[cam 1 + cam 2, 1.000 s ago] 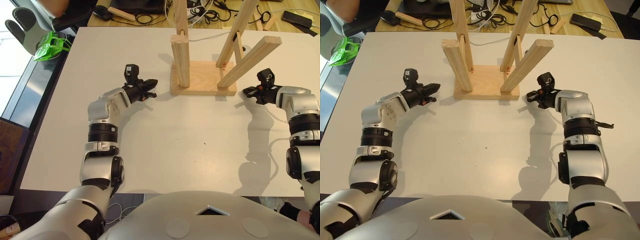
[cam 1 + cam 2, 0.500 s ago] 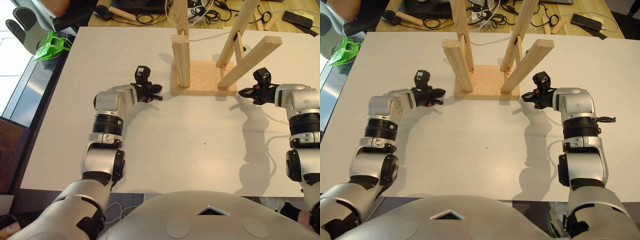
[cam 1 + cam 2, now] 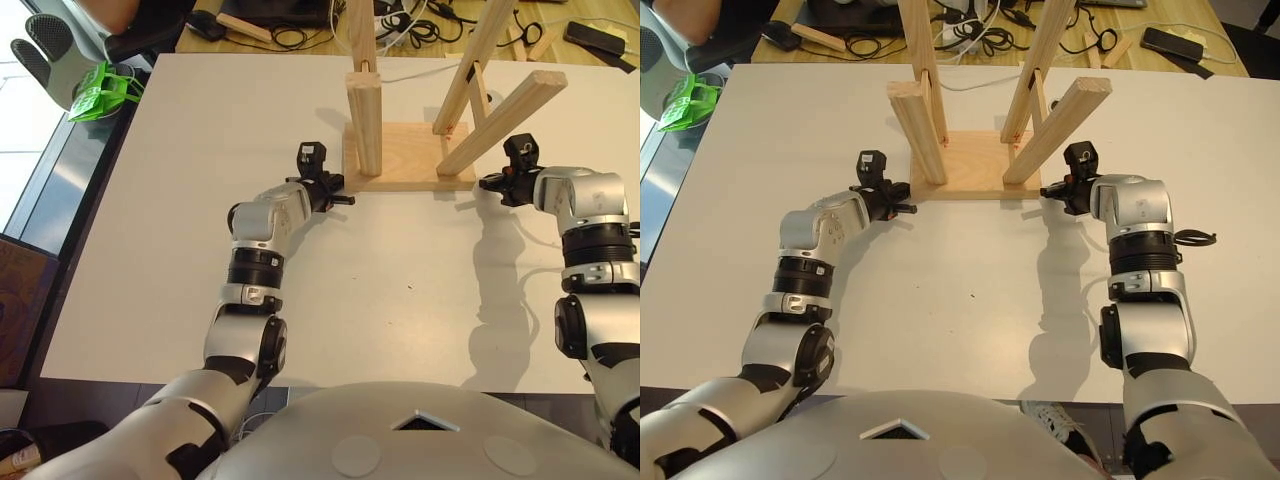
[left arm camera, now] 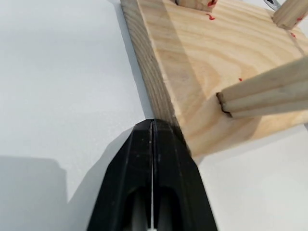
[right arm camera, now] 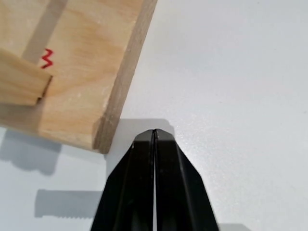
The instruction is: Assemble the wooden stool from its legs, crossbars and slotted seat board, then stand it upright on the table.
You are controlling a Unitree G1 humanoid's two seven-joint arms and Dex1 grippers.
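The wooden stool rests upside down on the white table [image 3: 400, 300]. Its seat board [image 3: 405, 165] lies flat and its legs [image 3: 365, 115] point up; a slanted leg [image 3: 500, 115] leans out to the right. My left gripper [image 3: 346, 198] is shut, with its tip touching the board's front left corner [image 4: 166, 103]. The right gripper [image 3: 484, 183] is also shut, its tip just off the front right corner [image 5: 103, 137] and holding nothing. In the wrist views both pairs of fingers [image 4: 152, 159] [image 5: 154, 168] are pressed together.
A green object [image 3: 100, 90] lies off the table's far left edge. Cables, loose wood pieces [image 3: 245, 27] and a dark phone [image 3: 598, 38] sit on the wooden surface behind the table. The near half of the table is bare.
My left gripper has swung right across the table to the seat board's front left corner. The right gripper has edged left toward the front right corner. The stool has shifted slightly to the right.
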